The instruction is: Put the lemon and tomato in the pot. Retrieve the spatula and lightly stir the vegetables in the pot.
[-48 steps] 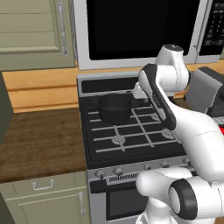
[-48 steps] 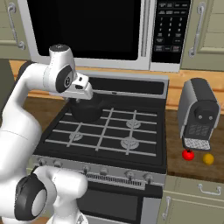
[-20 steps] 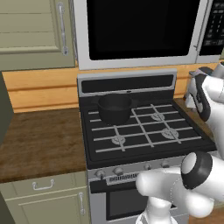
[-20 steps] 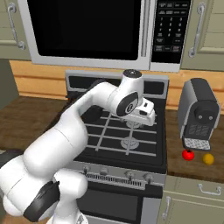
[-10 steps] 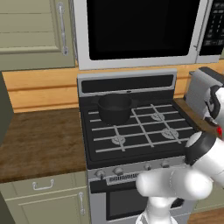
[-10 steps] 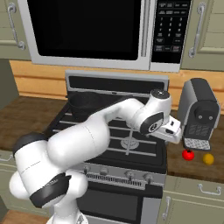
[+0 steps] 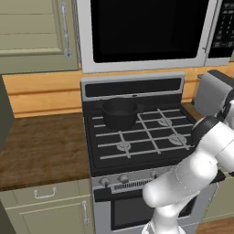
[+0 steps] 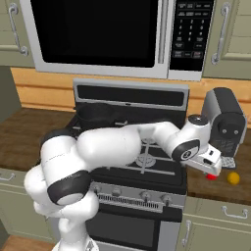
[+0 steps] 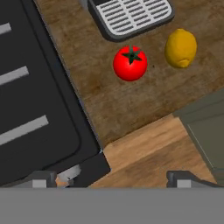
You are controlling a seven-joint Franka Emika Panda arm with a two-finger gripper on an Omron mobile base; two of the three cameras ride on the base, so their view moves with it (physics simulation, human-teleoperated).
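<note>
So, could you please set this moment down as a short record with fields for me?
tomato: on the wooden counter right of the stove, in front of the coffee machine
lemon: on the same counter, beside the tomato, not touching it
pot: on the stove's back left burner
gripper: above the counter, open, holding nothing
task progress: nothing picked up yet

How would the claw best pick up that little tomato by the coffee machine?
Probably from straight above, closing across the round red sides of the tomato. It sits stem-up on the wooden counter, with free space all round: the lemon lies apart from it, and the coffee machine's drip tray just behind.
</note>
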